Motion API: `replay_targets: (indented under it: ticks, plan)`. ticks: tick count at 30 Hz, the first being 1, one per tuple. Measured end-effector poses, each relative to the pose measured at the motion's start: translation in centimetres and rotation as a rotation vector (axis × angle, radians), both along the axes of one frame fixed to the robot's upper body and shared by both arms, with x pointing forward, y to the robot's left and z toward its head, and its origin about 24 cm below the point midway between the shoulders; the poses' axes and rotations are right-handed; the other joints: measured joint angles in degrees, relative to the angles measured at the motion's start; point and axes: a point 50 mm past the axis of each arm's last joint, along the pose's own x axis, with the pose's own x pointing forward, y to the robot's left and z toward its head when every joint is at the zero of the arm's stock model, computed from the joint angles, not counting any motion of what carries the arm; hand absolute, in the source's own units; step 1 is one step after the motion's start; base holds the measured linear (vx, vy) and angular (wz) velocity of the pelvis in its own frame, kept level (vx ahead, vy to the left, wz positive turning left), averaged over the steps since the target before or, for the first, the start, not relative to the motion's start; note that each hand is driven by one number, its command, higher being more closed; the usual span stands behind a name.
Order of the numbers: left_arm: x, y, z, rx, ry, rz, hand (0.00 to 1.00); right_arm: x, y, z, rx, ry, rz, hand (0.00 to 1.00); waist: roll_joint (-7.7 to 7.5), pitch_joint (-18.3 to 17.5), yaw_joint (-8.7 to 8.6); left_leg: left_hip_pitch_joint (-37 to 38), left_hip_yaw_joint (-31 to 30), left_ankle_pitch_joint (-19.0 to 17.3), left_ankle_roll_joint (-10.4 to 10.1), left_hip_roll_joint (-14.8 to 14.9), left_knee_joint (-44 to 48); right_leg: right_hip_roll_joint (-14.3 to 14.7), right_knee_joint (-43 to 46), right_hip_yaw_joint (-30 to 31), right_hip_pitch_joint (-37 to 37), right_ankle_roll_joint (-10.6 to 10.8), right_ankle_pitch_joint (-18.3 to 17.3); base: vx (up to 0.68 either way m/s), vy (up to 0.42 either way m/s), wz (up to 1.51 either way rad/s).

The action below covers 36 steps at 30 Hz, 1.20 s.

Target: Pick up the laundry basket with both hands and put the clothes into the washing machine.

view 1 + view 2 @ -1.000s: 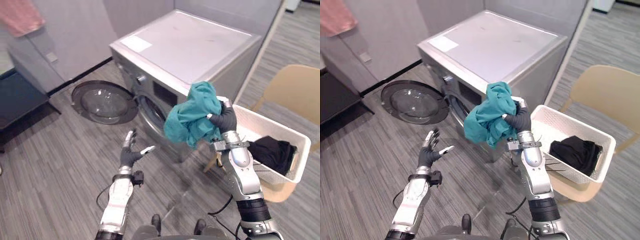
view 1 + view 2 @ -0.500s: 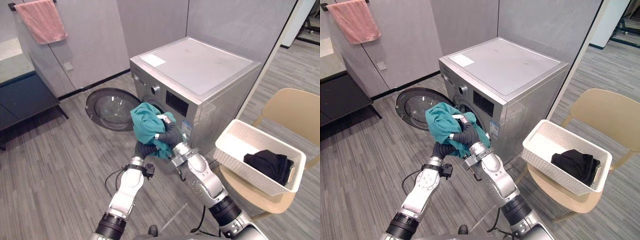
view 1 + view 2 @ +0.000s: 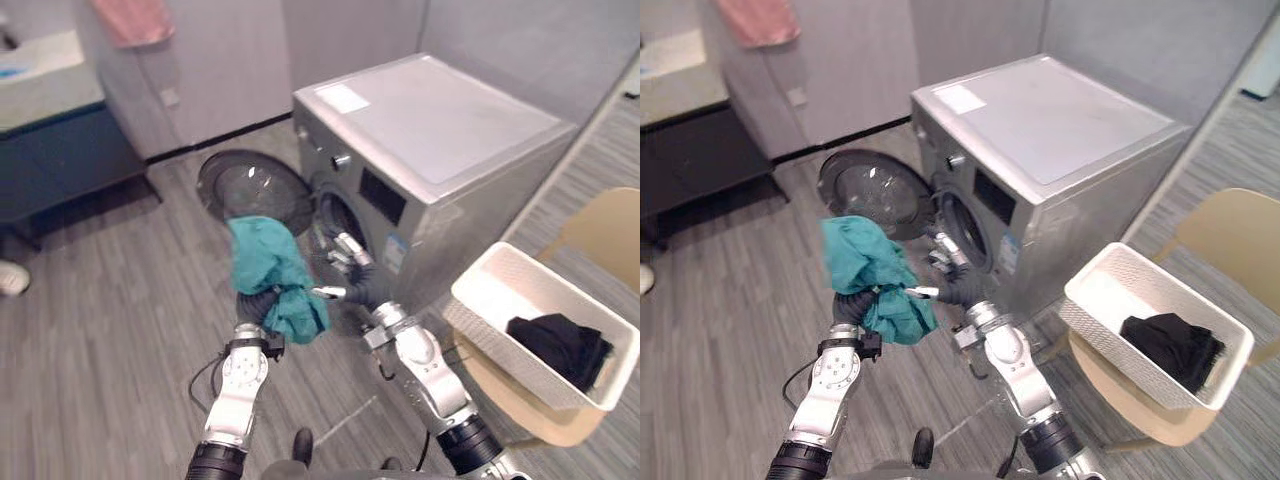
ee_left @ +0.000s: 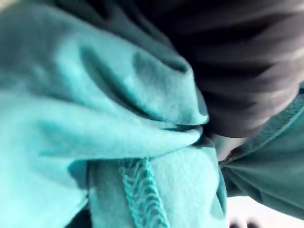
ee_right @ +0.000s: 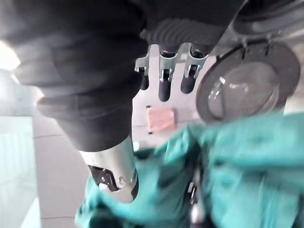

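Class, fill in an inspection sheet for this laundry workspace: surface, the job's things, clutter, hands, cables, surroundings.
Surface: grey plank floor.
Job's things: teal garment bunched over the left hand, in front of the washing machine, whose round door is swung open. The white laundry basket sits on a tan chair and holds a black garment.
Clutter: nothing seen.
Hands: left hand is under the teal garment, grip hidden. Right hand is open, fingers straight, beside the garment on the drum side.
Cables: thin black cables beside the robot's arms.
Surroundings: pink towel hanging on the wall; dark cabinet with a pale top.
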Motion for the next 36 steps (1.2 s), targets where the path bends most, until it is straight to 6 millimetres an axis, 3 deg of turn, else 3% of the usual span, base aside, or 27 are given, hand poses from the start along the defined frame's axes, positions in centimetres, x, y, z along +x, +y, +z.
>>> replay_targets:
  ticks: [2, 3, 6, 8, 11, 13, 14, 15, 16, 18, 19, 21, 22, 23, 24, 25, 26, 27, 28, 29, 30, 32, 34, 36]
  plan:
    - [-0.3, 0.7, -1.1, -0.016, 0.047, 0.038, 1.00, 0.4, -2.5, 0.1, -0.089, -0.030, -0.113, 0.00, 0.65, 1.3, 0.04, -1.4, 9.7, -0.2, 0.4, 2.0, 3.1, -1.8, 1.9, -2.4, -0.2, 1.2, -0.9, 0.09, 0.072, 0.90]
    - [-1.0, 1.3, -1.9, -0.022, 0.084, 0.065, 1.00, 0.5, -3.4, 0.0, -0.143, -0.038, -0.149, 0.00, 1.26, 1.8, 0.05, -2.0, 10.5, 1.8, -0.8, 2.6, 4.9, -2.2, 3.7, -2.9, -0.5, 1.8, -1.8, 0.09, 0.085, 0.55]
    - [-4.5, 4.0, -5.2, -0.035, 0.249, 0.184, 1.00, -0.2, -4.6, -1.7, -0.250, 0.015, -0.218, 0.00, -0.23, 2.6, 0.30, -2.9, 10.2, 1.4, 0.3, 0.8, 6.5, -5.2, 5.6, -2.9, -0.7, 3.6, -2.8, 0.12, 0.096, 0.24]
    - [-5.7, 5.0, -6.2, -0.040, 0.302, 0.232, 1.00, -0.7, -4.7, -3.2, -0.279, 0.072, -0.232, 0.00, -1.05, 3.1, 0.49, -4.0, 9.7, -0.2, 0.6, -0.1, 8.0, -6.2, 5.5, -3.5, -0.6, 4.3, -3.1, 0.13, 0.101, 0.25]
    - [-6.9, 5.8, -7.2, -0.047, 0.368, 0.257, 1.00, -2.0, -6.0, -7.6, -0.355, 0.266, -0.279, 0.00, -2.82, 4.0, 1.67, -6.2, 7.1, -6.1, 1.5, -2.6, 14.8, -10.7, 10.6, -4.9, -0.1, 6.1, -5.9, 0.18, 0.113, 0.44]
    - [-7.4, 5.7, -7.6, -0.049, 0.398, 0.253, 1.00, -3.2, -7.4, -10.0, -0.412, 0.386, -0.314, 0.00, -3.18, 4.6, 1.21, -6.0, 4.5, -8.2, 2.7, -5.0, 16.9, -15.0, 22.0, 1.2, -2.9, 2.4, -6.2, 0.21, 0.147, 0.80]
    - [-7.5, 5.7, -7.7, -0.047, 0.402, 0.251, 1.00, -4.1, -8.2, -11.6, -0.436, 0.466, -0.341, 0.00, -2.92, 5.0, -0.10, -5.2, 2.2, -8.9, 3.5, -5.4, 17.3, -15.6, 31.4, 9.9, -7.8, 0.2, -5.9, 0.26, 0.127, 0.88]
    - [-7.4, 5.9, -7.5, -0.040, 0.400, 0.246, 1.00, -4.7, -8.6, -12.6, -0.450, 0.517, -0.352, 0.00, -2.58, 6.0, -0.82, -4.4, 0.0, -9.3, 3.8, -5.3, 17.3, -12.6, 33.7, 15.3, -9.9, 1.5, -8.6, 0.32, 0.078, 0.98]
    - [-7.3, 6.1, -7.5, -0.035, 0.398, 0.249, 1.00, -5.1, -8.8, -13.3, -0.458, 0.554, -0.355, 0.00, -2.67, 7.2, -1.75, -3.1, -1.7, -9.4, 3.8, -5.3, 16.6, -9.4, 33.9, 18.6, -11.7, 1.5, -10.5, 0.31, -0.011, 0.84]
    - [-7.3, 6.2, -7.5, -0.029, 0.409, 0.242, 1.00, -5.8, -9.5, -14.1, -0.461, 0.603, -0.393, 0.00, -2.84, 9.3, -2.65, 0.6, -3.6, -10.1, 3.6, -5.6, 14.1, -3.5, 27.6, 21.6, -17.1, 2.0, -10.8, 0.28, -0.031, 0.61]
    - [-7.3, 6.3, -7.5, -0.027, 0.411, 0.239, 1.00, -5.9, -9.7, -14.2, -0.461, 0.611, -0.405, 0.00, -2.64, 9.6, -3.10, 1.3, -4.1, -10.3, 3.5, -5.6, 13.6, -2.4, 24.5, 21.5, -18.3, 2.4, -10.1, 0.29, -0.053, 0.50]
    - [-6.6, 5.5, -7.6, -0.026, 0.412, 0.197, 1.00, -6.5, -10.7, -14.7, -0.466, 0.645, -0.450, 0.00, -2.53, 10.5, -4.16, 5.2, -6.8, -11.3, 2.8, -6.2, 11.3, -0.7, 8.7, 21.1, -21.0, 3.7, -1.4, 0.36, -0.083, 0.67]
    - [-6.4, 5.4, -7.7, -0.023, 0.413, 0.184, 1.00, -6.6, -10.8, -14.8, -0.467, 0.653, -0.458, 0.00, -2.84, 10.6, -4.65, 6.1, -7.8, -11.7, 2.5, -6.7, 11.0, -1.0, 5.4, 21.3, -21.3, 4.5, 1.0, 0.43, -0.149, 0.87]
    - [-6.2, 5.1, -7.7, -0.017, 0.418, 0.155, 1.00, -6.8, -11.0, -14.9, -0.470, 0.668, -0.468, 0.00, -3.59, 10.6, -5.32, 7.5, -9.1, -13.0, 1.1, -7.4, 11.8, -1.7, 2.3, 21.8, -21.8, 4.1, 4.4, 0.46, -0.212, 0.83]
    - [-6.2, 4.3, -7.9, -0.011, 0.426, 0.116, 1.00, -7.4, -11.4, -15.2, -0.477, 0.686, -0.479, 0.00, -3.03, 10.2, -5.52, 8.0, -10.4, -16.5, -0.1, -6.7, 14.5, -1.7, 4.6, 22.6, -21.7, 0.1, 9.4, 0.48, -0.236, 0.67]
    - [-6.4, 4.0, -8.0, -0.012, 0.433, 0.105, 1.00, -7.6, -11.5, -15.3, -0.481, 0.691, -0.480, 0.00, -2.20, 9.8, -5.48, 8.7, -10.8, -18.0, -0.9, -5.7, 15.6, -1.0, 6.6, 22.0, -21.8, -1.1, 10.3, 0.57, -0.255, 0.27]
    - [-6.8, 3.3, -8.3, -0.018, 0.448, 0.094, 1.00, -7.5, -11.4, -15.2, -0.482, 0.685, -0.475, 0.00, -0.47, 9.3, -4.93, 8.3, -9.4, -19.3, -2.8, -3.2, 20.4, 0.5, 9.9, 20.9, -21.8, -2.8, 7.8, 0.60, -0.255, 0.08]
    - [-6.6, 2.9, -8.2, -0.033, 0.439, 0.084, 1.00, -7.2, -11.1, -14.9, -0.474, 0.671, -0.471, 0.00, -0.29, 9.4, -5.39, 4.4, -7.5, -19.0, -3.6, -1.5, 29.4, 1.4, 10.6, 20.0, -21.0, -3.4, 6.4, 0.60, -0.268, 0.02]
    - [-6.5, 2.4, -8.1, -0.055, 0.433, 0.077, 1.00, -7.0, -10.9, -14.7, -0.472, 0.654, -0.462, 0.00, 0.03, 9.6, -5.29, 0.5, -5.5, -17.2, -6.5, 0.7, 40.2, 3.0, 10.6, 19.8, -18.9, -4.6, 5.5, 0.59, -0.266, -0.17]
    - [-6.5, 2.0, -8.1, -0.070, 0.428, 0.070, 1.00, -6.9, -10.8, -14.2, -0.470, 0.632, -0.461, 0.00, 0.47, 9.8, -4.58, -2.6, -4.0, -14.3, -8.0, 4.0, 50.7, 5.3, 10.1, 20.4, -16.4, -5.9, 4.6, 0.69, -0.250, -0.80]
    - [-6.6, 1.4, -8.2, -0.085, 0.433, 0.044, 1.00, -6.4, -10.5, -13.4, -0.463, 0.588, -0.460, 0.00, 0.63, 9.9, -2.99, -5.8, -2.0, -14.2, -7.5, 8.4, 62.6, 8.5, 8.8, 22.4, -11.8, -7.2, 3.2, 0.68, -0.202, -0.94]
    - [-6.3, 0.8, -7.8, -0.088, 0.413, 0.019, 1.00, -6.0, -10.2, -12.4, -0.452, 0.537, -0.466, 0.00, 0.33, 10.1, -2.91, -8.2, 0.2, -15.1, -6.0, 10.2, 66.8, 9.6, 7.9, 24.1, -8.0, -7.7, 1.7, 0.47, -0.093, -0.79]
    - [-5.5, 0.3, -6.5, -0.098, 0.351, 0.008, 1.00, -5.5, -10.2, -11.2, -0.443, 0.479, -0.485, 0.00, -0.26, 10.3, -2.65, -11.6, 2.4, -17.5, -2.9, 10.4, 62.4, 9.7, 6.5, 28.6, -5.1, -7.3, 0.5, 0.43, -0.013, -0.85]
    - [-5.2, 0.3, -6.2, -0.094, 0.333, 0.006, 1.00, -5.5, -10.2, -11.3, -0.441, 0.485, -0.486, 0.00, -0.29, 10.4, -1.88, -12.9, 1.0, -17.8, -2.3, 9.4, 53.5, 9.8, 5.9, 32.1, -4.0, -7.2, 0.5, 0.21, 0.056, -0.96]
